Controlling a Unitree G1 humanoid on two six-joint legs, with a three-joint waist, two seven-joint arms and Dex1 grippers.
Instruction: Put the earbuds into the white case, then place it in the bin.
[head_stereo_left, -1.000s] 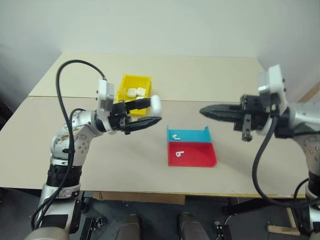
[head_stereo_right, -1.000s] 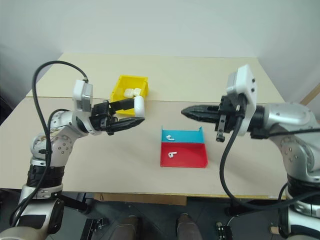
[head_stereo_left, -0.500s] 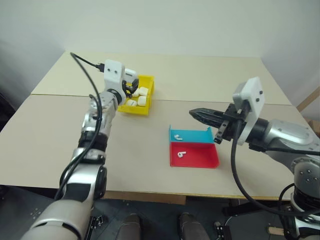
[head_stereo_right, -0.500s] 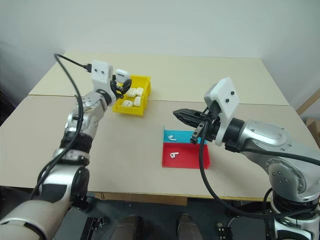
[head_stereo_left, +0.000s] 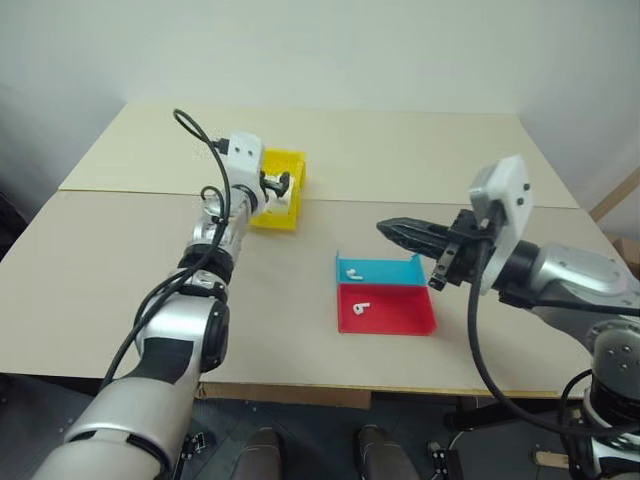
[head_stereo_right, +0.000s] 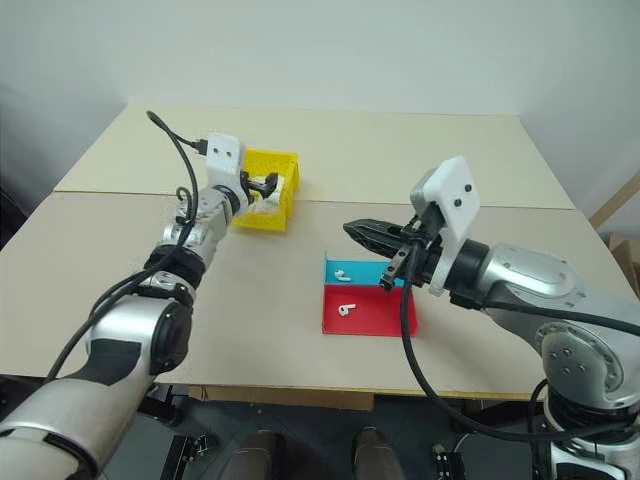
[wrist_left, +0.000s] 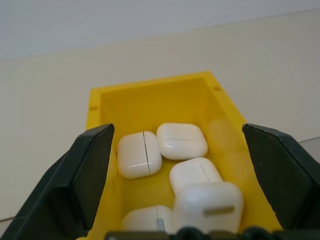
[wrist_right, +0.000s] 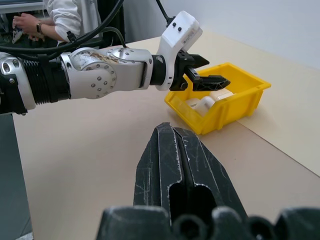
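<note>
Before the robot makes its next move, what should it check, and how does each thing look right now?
1. Left gripper open above the bin: ok, fingers spread wide.
2. White case let go: ok, nothing sits between the fingers, and it is over the other cases in the bin.
3. Case fully settled: cannot tell, it looks blurred.
4. Right gripper shut and holding nothing: ok.
5. Earbuds to do next: ok, one in the blue tray, one in the red tray.
6. Another case for those earbuds: ok, there are more in the bin.
</note>
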